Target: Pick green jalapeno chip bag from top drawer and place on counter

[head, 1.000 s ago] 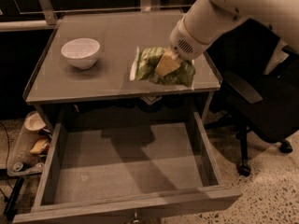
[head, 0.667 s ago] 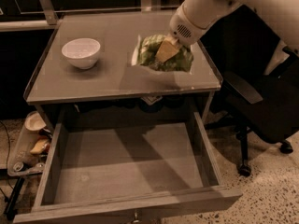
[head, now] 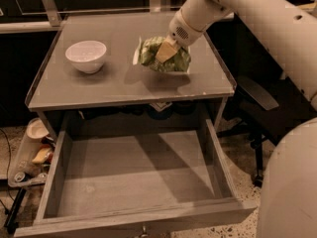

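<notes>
Green jalapeno chip bag [head: 176,63], crinkly, in pincer [head: 165,52]

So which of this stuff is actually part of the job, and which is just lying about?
Job:
- chip bag, gripped by the claw over the right side of the counter
- drawer, pulled open below

Lying about:
- white bowl, on the counter's left side
- clutter on the floor, left of the drawer
</notes>
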Robot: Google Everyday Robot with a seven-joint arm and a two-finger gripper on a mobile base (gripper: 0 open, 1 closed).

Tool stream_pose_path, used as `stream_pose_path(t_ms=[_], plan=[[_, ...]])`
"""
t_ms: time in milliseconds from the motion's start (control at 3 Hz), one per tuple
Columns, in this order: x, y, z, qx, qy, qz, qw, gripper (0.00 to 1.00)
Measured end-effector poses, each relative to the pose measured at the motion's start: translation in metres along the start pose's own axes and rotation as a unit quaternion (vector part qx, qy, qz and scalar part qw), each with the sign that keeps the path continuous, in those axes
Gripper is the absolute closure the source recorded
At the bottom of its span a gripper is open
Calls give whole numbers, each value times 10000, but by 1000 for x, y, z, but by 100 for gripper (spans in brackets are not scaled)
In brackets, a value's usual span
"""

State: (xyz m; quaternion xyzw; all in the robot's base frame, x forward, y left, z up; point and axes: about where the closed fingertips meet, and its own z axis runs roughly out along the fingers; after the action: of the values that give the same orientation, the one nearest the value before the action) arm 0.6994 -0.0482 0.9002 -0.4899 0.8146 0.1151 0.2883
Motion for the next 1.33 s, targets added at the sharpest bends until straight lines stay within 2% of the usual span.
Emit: stream_pose_path(t_ms=[333,1333], plan=[[2,-1,4,-22,11,15,10000,81],[2,-1,4,-23,11,15,10000,12]])
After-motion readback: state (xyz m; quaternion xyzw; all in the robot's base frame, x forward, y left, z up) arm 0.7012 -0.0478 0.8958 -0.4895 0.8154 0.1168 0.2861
